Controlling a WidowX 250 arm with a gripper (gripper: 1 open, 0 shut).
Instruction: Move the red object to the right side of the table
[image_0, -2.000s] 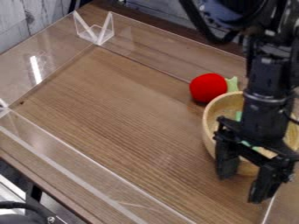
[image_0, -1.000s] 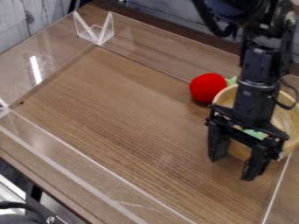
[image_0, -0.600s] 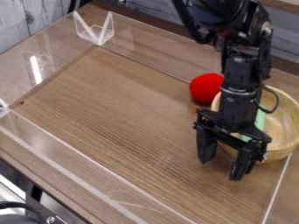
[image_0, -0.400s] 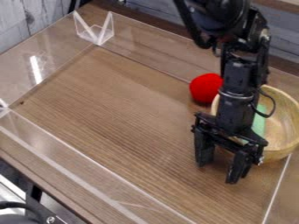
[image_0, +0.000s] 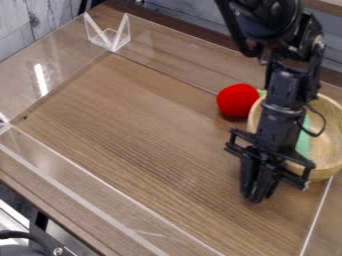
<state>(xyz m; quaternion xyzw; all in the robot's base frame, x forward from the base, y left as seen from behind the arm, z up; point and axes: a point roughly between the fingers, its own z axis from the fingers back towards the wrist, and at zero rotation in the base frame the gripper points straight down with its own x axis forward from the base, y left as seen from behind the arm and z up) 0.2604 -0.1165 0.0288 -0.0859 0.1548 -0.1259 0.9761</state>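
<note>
You haven't picked up the red object (image_0: 239, 98) yet: it sits on the table (image_0: 120, 120) just beside the wooden bowl (image_0: 330, 150), on its far-left side. Your gripper (image_0: 257, 190) (fingers pinched together, holding nothing) stands on bare wood in front of the bowl, apart from the fruit, so grasp and carry both remain.

The black robot arm enters from the twelve-to-one o'clock edge and reaches down toward five o'clock, wrist nearly vertical and tipped slightly. Its gripper (image_0: 261, 190) points steeply down, the two black fingers (image_0: 253, 183) drawn together with nothing visible between them, tips low.
</note>
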